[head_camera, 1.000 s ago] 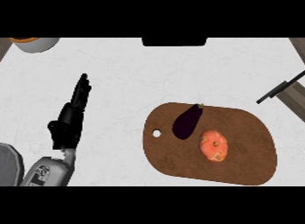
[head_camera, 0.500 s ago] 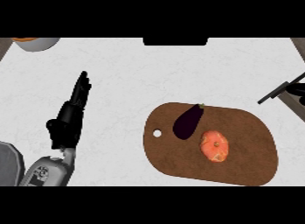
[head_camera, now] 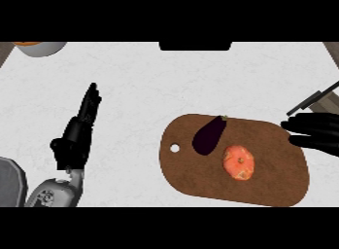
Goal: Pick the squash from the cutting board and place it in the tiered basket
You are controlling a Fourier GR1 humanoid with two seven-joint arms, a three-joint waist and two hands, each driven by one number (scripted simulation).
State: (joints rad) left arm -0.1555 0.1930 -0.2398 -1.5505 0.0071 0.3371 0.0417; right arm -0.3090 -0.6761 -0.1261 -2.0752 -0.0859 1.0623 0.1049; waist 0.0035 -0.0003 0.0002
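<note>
An orange squash (head_camera: 239, 162) lies on the right half of the brown cutting board (head_camera: 272, 187). A dark purple eggplant (head_camera: 209, 135) lies beside it, up and to the left. My right hand (head_camera: 328, 134) comes in from the right edge, open, its fingers pointing left over the board's right rim, a short way from the squash and not touching it. My left hand (head_camera: 77, 131) rests open at the left, fingers straight up. A thin dark bar (head_camera: 316, 98) at the upper right may be part of the tiered basket; the rest is out of view.
A white bowl (head_camera: 41, 47) with something orange sits at the top left corner. A black object (head_camera: 194, 46) is at the top centre edge. A grey rounded shape (head_camera: 1, 181) fills the bottom left corner. Dark wood borders the white counter (head_camera: 164, 87) on both upper sides.
My right hand has come into view from the right edge and now reaches over the board's right rim. The left hand, squash and eggplant have not moved.
</note>
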